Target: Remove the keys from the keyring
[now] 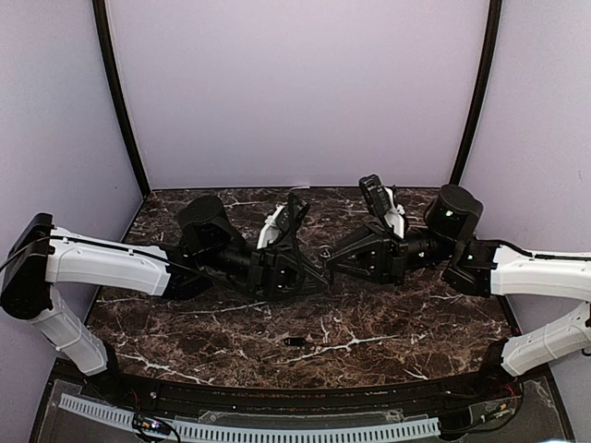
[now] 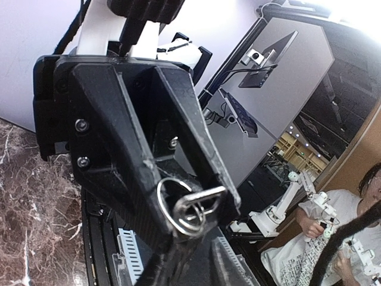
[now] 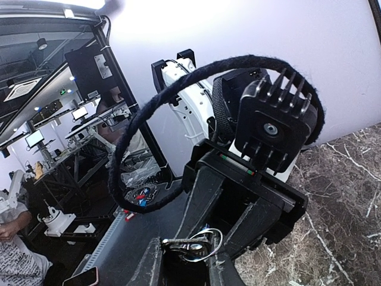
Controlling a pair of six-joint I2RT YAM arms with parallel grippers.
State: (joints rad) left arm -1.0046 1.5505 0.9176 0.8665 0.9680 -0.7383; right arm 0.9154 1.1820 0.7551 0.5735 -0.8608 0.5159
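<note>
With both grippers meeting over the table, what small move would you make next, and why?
The left gripper is closing just below the keyring, and the right gripper grips what looks like a key threaded on it. I would probably close the left one on the ring, then ease the right one away with a slight twist, working the key along the ring.

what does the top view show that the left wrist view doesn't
Only the top view: both arms whole, left arm and right arm, meeting over mid-table, and a loose key lying on the marble nearer the bases. Only the left wrist view: the silver ring up close, pinched at the fingertips of the right gripper, and a person in the background. Both: the marble table and the right gripper.
</note>
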